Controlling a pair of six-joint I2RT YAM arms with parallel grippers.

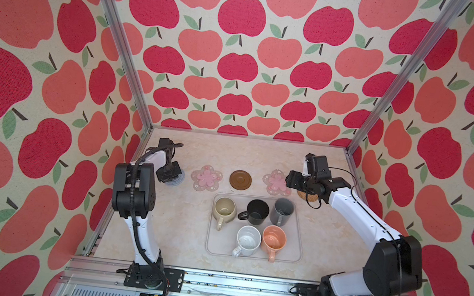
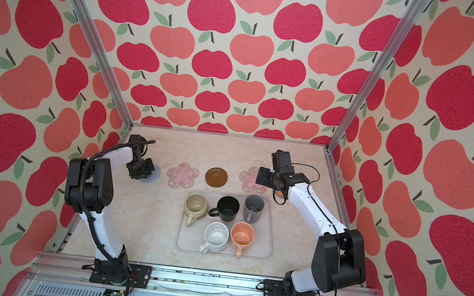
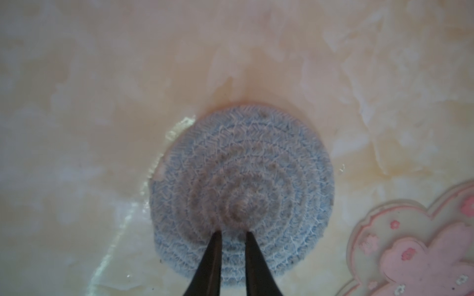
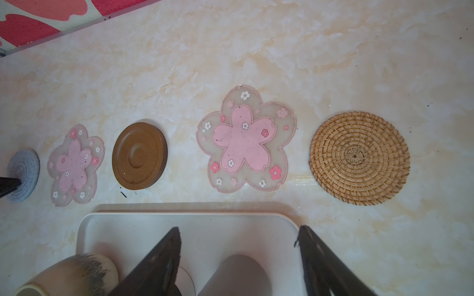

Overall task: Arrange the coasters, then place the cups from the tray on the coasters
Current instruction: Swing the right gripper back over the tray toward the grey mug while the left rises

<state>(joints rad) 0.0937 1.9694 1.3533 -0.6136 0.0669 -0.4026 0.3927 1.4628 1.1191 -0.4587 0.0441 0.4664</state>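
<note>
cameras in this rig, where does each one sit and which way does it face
top views: high in front, looking down toward the back wall; left arm, right arm, tray show
left wrist: on the left arm, looking down at the grey coaster; only left gripper tips show
right wrist: on the right arm, looking down at the coaster row; the open right gripper shows
shared: both wrist views see the grey coaster and a pink flower coaster

Apple-print walls [image 1: 241, 15]; cream marble tabletop [image 1: 229, 151]; aluminium frame posts [image 1: 120, 44].
</note>
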